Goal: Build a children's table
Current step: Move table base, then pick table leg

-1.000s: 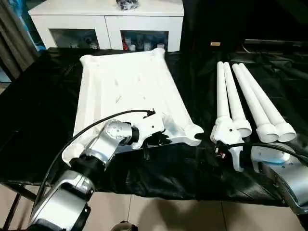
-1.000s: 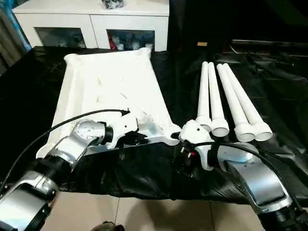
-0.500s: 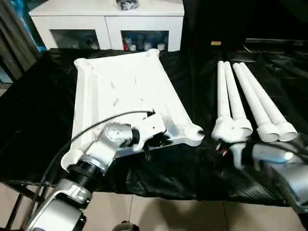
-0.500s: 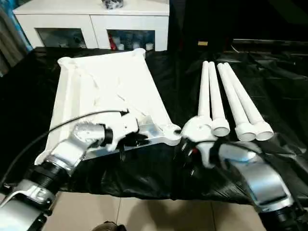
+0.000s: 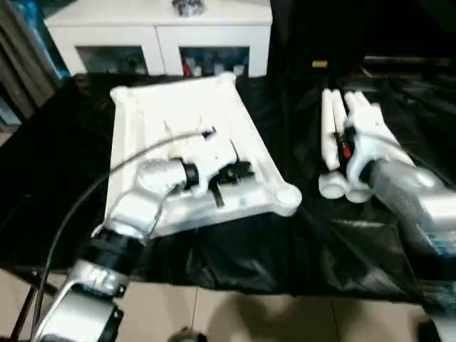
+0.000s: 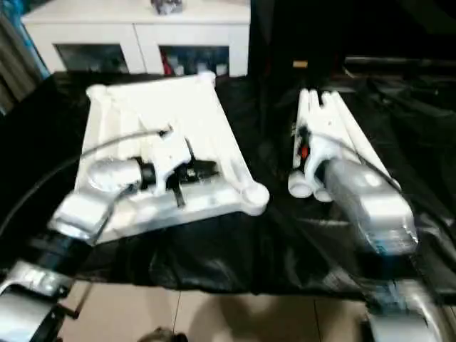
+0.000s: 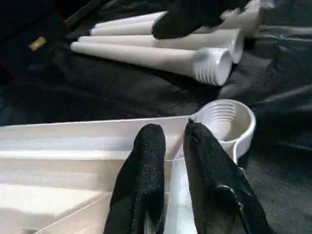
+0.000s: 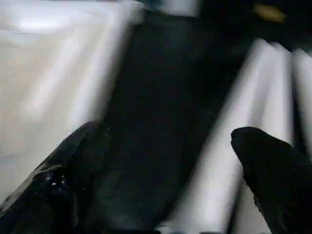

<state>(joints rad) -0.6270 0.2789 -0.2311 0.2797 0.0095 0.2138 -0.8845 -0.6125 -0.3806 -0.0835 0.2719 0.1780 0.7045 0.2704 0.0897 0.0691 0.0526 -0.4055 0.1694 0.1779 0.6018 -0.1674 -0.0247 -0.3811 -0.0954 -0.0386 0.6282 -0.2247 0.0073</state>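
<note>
The white tabletop [image 5: 171, 121] lies underside up on the black-covered work table, and its near right corner socket [image 7: 226, 119] is empty. My left gripper [image 5: 239, 173] hovers low over the ribbed underside close to that socket. Its fingers [image 7: 146, 161] stand open by a narrow gap and hold nothing. To the right, several white legs [image 5: 331, 178] lie side by side, threaded ends toward me. My right gripper [image 8: 170, 161] hangs just above those legs, wide open and empty. Its black finger [image 7: 195, 14] also appears over the legs [image 7: 146, 56] in the left wrist view.
A white glass-door cabinet [image 5: 157, 28] stands behind the black-covered table [image 5: 57, 178]. The table's front edge [image 5: 249, 278] runs just below the tabletop, with tiled floor beyond it. Black cloth lies bare between the tabletop and the legs.
The tabletop turned slightly at first. My left gripper then left its near edge, rose and parted its fingers. My right arm swung forward from the leg ends to above the legs.
</note>
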